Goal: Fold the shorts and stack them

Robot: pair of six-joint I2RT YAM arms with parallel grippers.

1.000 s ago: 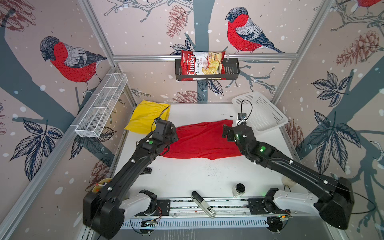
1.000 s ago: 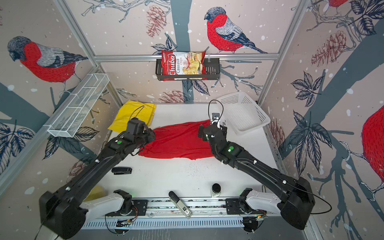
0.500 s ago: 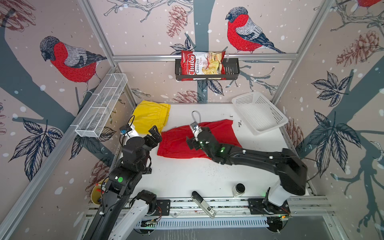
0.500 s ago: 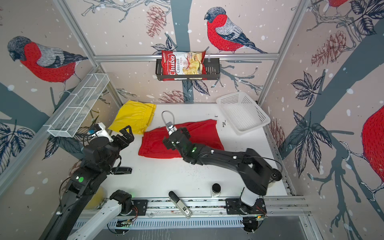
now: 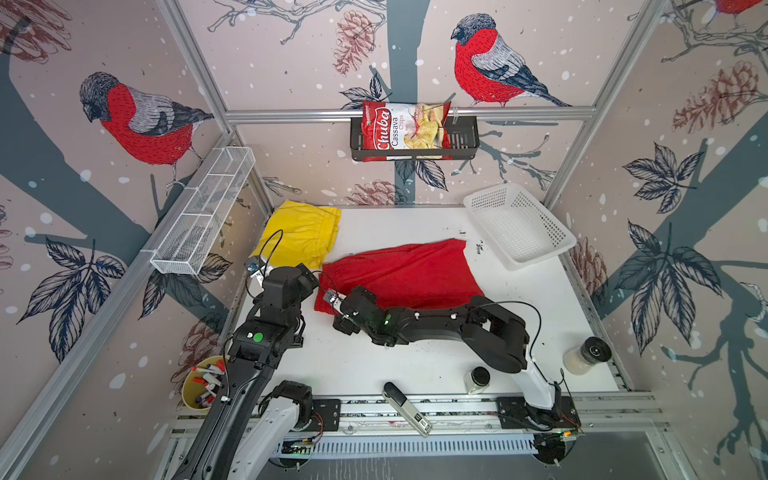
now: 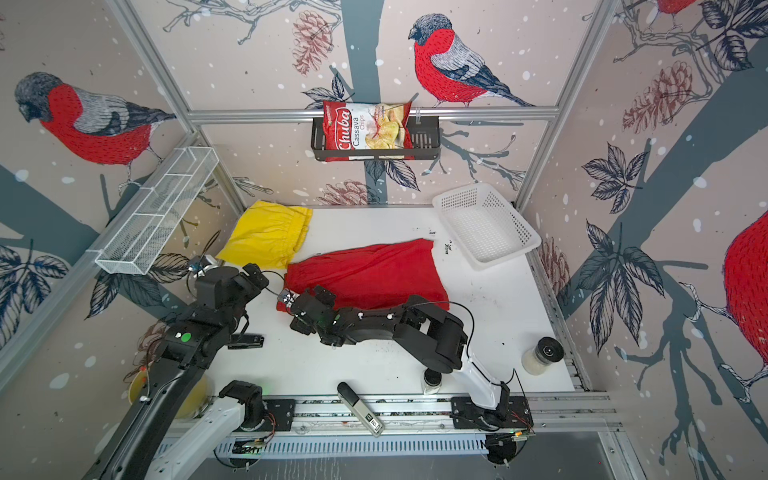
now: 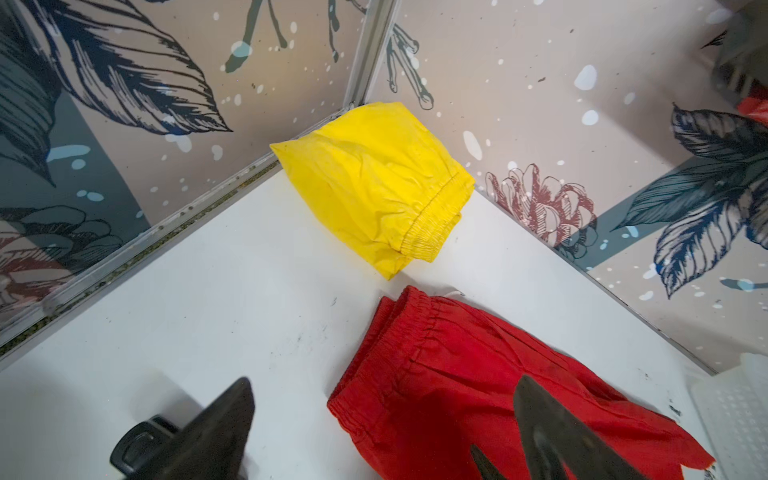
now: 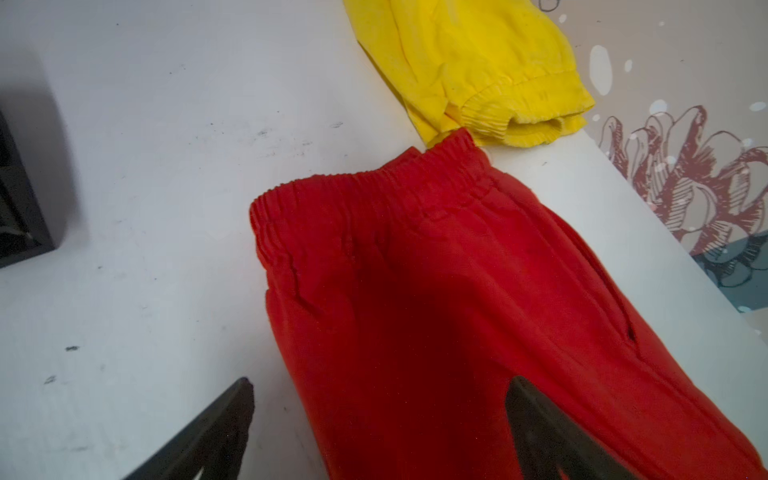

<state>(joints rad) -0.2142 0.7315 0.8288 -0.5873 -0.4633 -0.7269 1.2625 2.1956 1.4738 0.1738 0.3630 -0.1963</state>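
The red shorts (image 5: 399, 272) (image 6: 368, 272) lie flat in the middle of the white table, with the gathered waistband at the left end. The yellow shorts (image 5: 301, 237) (image 6: 266, 237) lie folded in the far left corner, next to that waistband. My left gripper (image 5: 308, 277) (image 7: 386, 382) is open and hovers just left of the red waistband (image 7: 411, 320), holding nothing. My right gripper (image 5: 338, 309) (image 8: 382, 380) reaches across to the red shorts' near left corner. It is open, with one finger over the red shorts (image 8: 415, 291) and one over bare table. The yellow shorts (image 8: 478, 62) lie beyond.
A white basket (image 5: 519, 226) stands at the back right. A chips bag (image 5: 405, 131) sits in a black wall rack, and a wire shelf (image 5: 203, 212) hangs on the left wall. Two jars (image 5: 478, 378) (image 5: 588, 353), a small device (image 5: 405, 409) and a pen cup (image 5: 203, 382) line the front edge.
My left arm has drawn back from the red shorts toward the left front, jaws wide. My right gripper has swung from the shorts' right end across to the near left corner.
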